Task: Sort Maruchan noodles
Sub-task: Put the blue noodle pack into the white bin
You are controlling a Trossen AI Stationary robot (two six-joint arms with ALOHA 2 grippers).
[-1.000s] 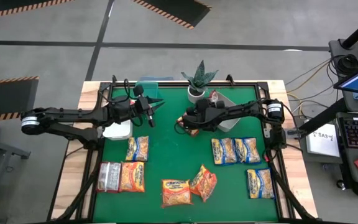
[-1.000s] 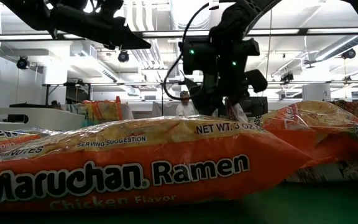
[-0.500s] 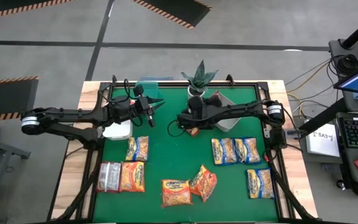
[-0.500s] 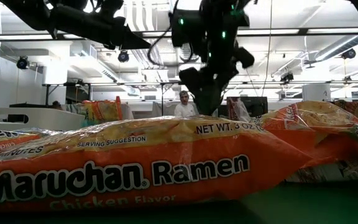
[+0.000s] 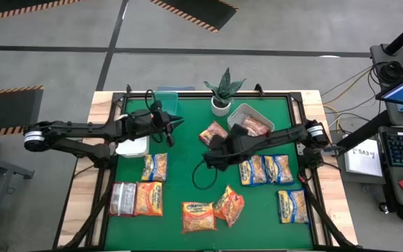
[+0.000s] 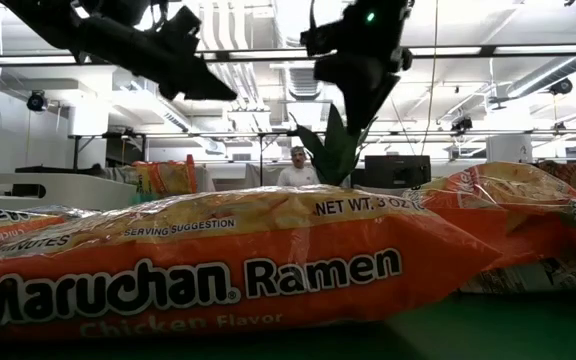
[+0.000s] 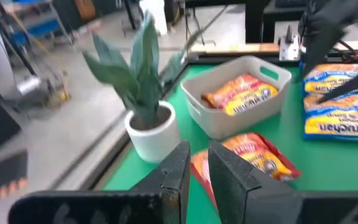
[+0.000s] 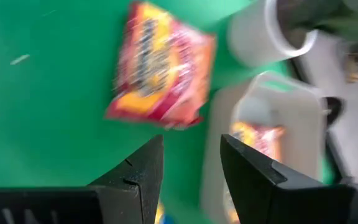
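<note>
Maruchan packets lie flat on the green mat: a red one (image 5: 213, 133) beside the grey bin (image 5: 238, 112), which holds another red one (image 5: 256, 126). Yellow-and-blue ones (image 5: 154, 166) (image 5: 252, 169) (image 5: 280, 168) (image 5: 292, 205), orange ones (image 5: 149, 198) (image 5: 198, 215) (image 5: 229, 205) and a silvery one (image 5: 122, 198) lie nearer. My right gripper (image 5: 212, 155) (image 8: 191, 162) hovers open and empty just near of the loose red packet (image 8: 160, 62). My left gripper (image 5: 168, 124) (image 7: 197, 165) hangs over bare mat to the right of and beyond the white bin, empty, its fingers a narrow gap apart.
A potted plant (image 5: 222, 91) stands at the far edge, between the clear teal bin (image 5: 163, 98) and the grey bin. A white bin (image 5: 133, 145) sits under the left arm. Bare mat lies in the middle. An orange packet (image 6: 218, 260) fills the low view.
My right gripper has drawn back from beside the grey bin toward the near edge and risen. The red packet that was under it now lies uncovered on the mat beside the grey bin. My left gripper has tipped slightly downward.
</note>
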